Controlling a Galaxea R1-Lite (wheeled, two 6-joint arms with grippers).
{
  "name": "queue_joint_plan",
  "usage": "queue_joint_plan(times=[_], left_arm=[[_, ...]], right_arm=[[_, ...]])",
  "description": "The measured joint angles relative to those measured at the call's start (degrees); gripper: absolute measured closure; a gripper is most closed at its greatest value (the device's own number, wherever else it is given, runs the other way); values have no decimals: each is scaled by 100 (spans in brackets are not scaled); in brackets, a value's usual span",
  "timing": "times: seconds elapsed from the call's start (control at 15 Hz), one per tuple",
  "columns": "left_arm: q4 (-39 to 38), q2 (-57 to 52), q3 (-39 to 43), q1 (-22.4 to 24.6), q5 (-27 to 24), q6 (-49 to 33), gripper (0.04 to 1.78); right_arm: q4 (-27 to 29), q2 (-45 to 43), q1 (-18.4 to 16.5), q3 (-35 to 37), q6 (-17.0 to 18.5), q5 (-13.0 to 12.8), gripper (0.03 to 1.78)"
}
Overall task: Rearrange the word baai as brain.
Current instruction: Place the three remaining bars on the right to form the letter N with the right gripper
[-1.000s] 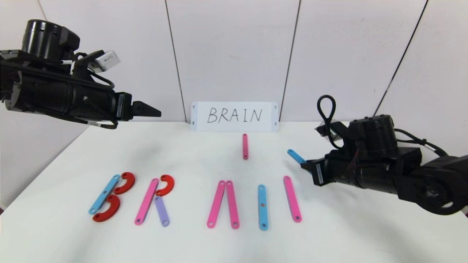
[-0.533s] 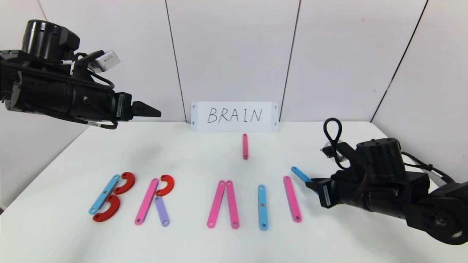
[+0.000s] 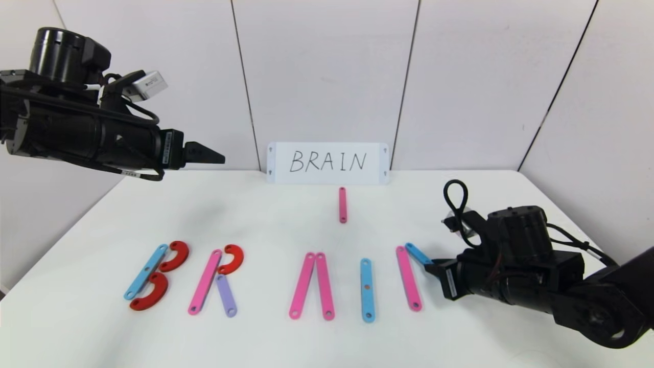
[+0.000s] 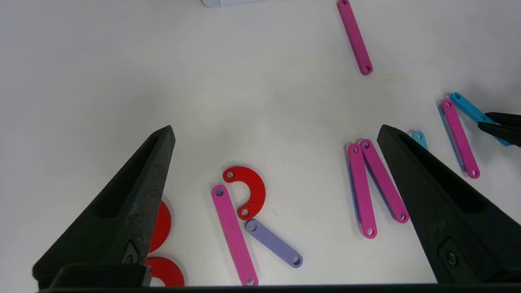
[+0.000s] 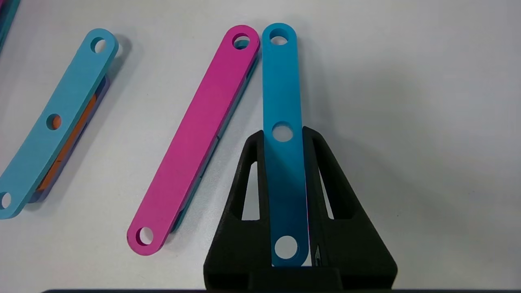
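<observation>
Right end effector [image 3: 433,266] has dropped and slid in toward the row since a second ago, clenched on a blue strip [image 5: 283,134]. Strip's free tip now sits just beside the top of the pink strip [image 5: 195,138] ahead of it, near touching; earlier it hung well apart. Reads as the diagonal of N going down, final upright not yet placed.

Letters on bench [image 3: 286,337], off to its side: B, R, then two pink strips as a barless A, a blue I. Spare pink strip [image 3: 342,204] lies farther back.

Left end effector [image 3: 212,155] parked high, fingers spread, holding nothing.
</observation>
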Motion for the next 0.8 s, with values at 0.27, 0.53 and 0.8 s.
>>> queue_joint_plan(times=[0.27, 0.53, 0.8], left_arm=[[9, 2, 0, -5, 2, 1, 8], [15, 0, 6, -5, -7, 1, 8], [17, 0, 11, -13, -30, 1, 8]], right_arm=[[-27, 56, -13, 65, -105, 13, 154], [-30, 48, -116, 78, -285, 121, 154], [-57, 21, -210, 205, -418, 391, 154]])
